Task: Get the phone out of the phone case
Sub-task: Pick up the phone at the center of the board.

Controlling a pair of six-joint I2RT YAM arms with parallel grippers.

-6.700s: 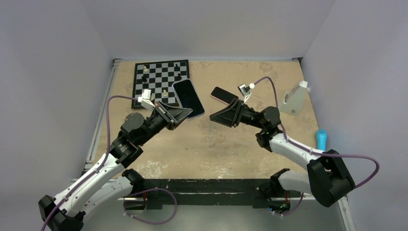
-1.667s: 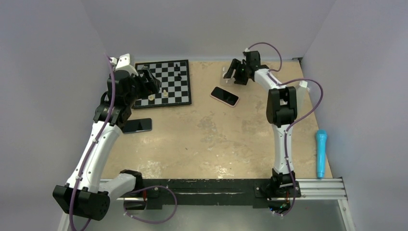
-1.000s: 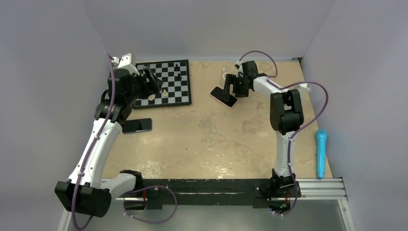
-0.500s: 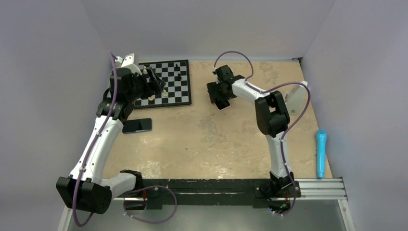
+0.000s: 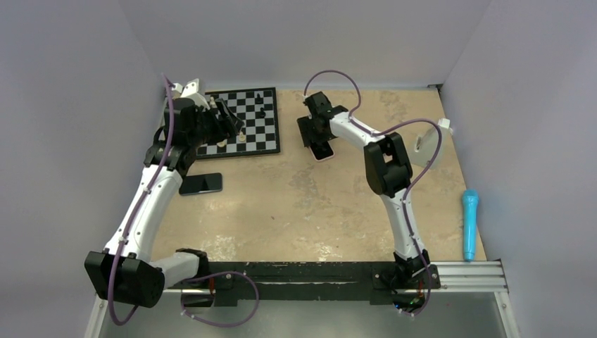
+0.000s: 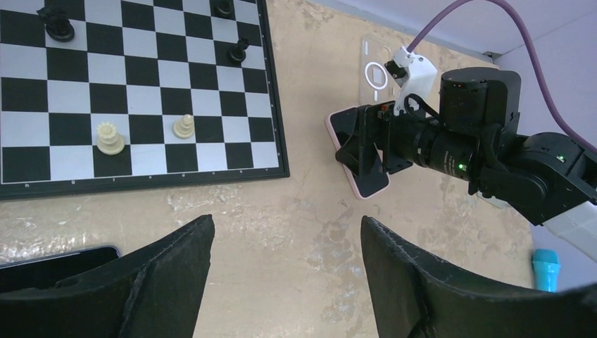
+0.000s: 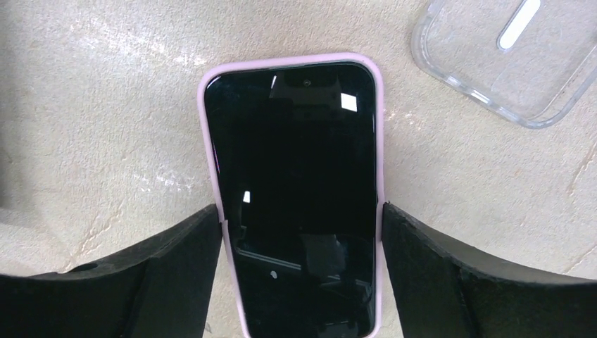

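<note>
The phone (image 7: 296, 190), black screen up with a pink rim, lies flat on the tan table (image 5: 296, 204) and also shows in the top view (image 5: 323, 151). My right gripper (image 7: 299, 208) straddles it, one black finger against each long edge. The phone case (image 7: 514, 53), a clear empty shell, lies apart on the table just beyond the phone; from the left wrist its white ring shows (image 6: 376, 70). My left gripper (image 6: 285, 225) hangs open above the chessboard, with nothing between its fingers.
A chessboard (image 5: 243, 141) with a few pieces lies at the back left. An all-black phone (image 5: 200, 183) rests in front of it, by the left arm. A white stand (image 5: 426, 144) sits at the right, and a blue microphone-shaped object (image 5: 469, 222) by the right wall.
My right gripper swung left from the case at the back to over the phone and is closing on its edges. The left arm moved over the chessboard.
</note>
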